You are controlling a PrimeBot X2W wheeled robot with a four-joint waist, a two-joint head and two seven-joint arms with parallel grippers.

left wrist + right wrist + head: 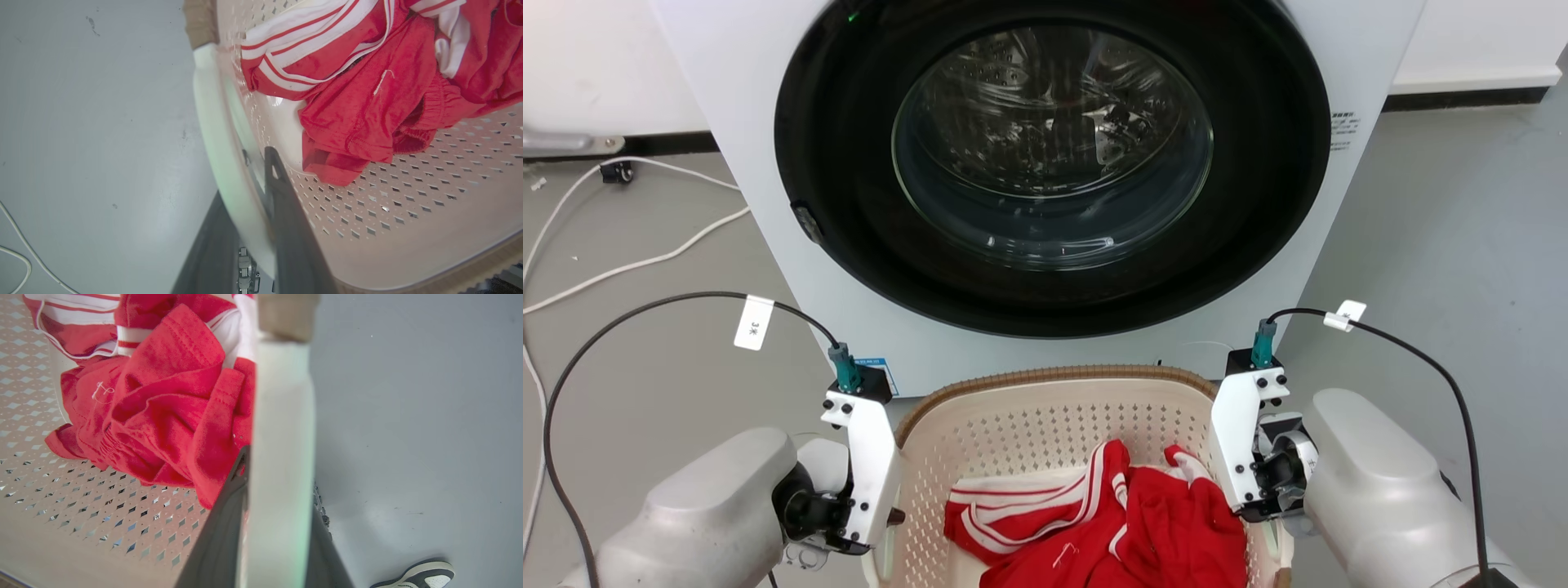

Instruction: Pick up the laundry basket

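The left gripper [245, 175] was closed across the left-side handle [212, 134] of the laundry basket [408, 228]. One dark finger [286, 228] lay inside against the perforated wall and the other [204, 253] outside, with the white plastic filling the narrow gap between them. The right gripper [280, 469] clamped the right-side handle [282, 416] in the same way. Its inner finger [224, 531] touched the heap of red clothes [171, 428], and its outer finger [327, 547] hung over the bare grey floor [408, 416].

In the head view the basket sat at 6 o'clock, between the two pale forearms, with its brown rim [1054, 374] curving along the far edge. The red clothes, trimmed with white stripes, lay in the bottom. They were bunched toward 5 o'clock, against the wall on the right gripper's side. Whether the basket rested on the floor could not be told.

The washing machine [727, 163] stood at 12 o'clock, just beyond the far rim. Its round glass door [1054, 147] faced the basket, and its body blocked the way straight ahead. White cables [629, 261] trailed over the floor at 9 o'clock, well apart from the basket. A black cable [645, 306] with a white tag looped up from the left wrist, and a second cable [1421, 351] rose from the right wrist.

In the right wrist view a dark shoe [421, 575] with a white sole stood on the floor at 5 o'clock, apart from the basket's side.
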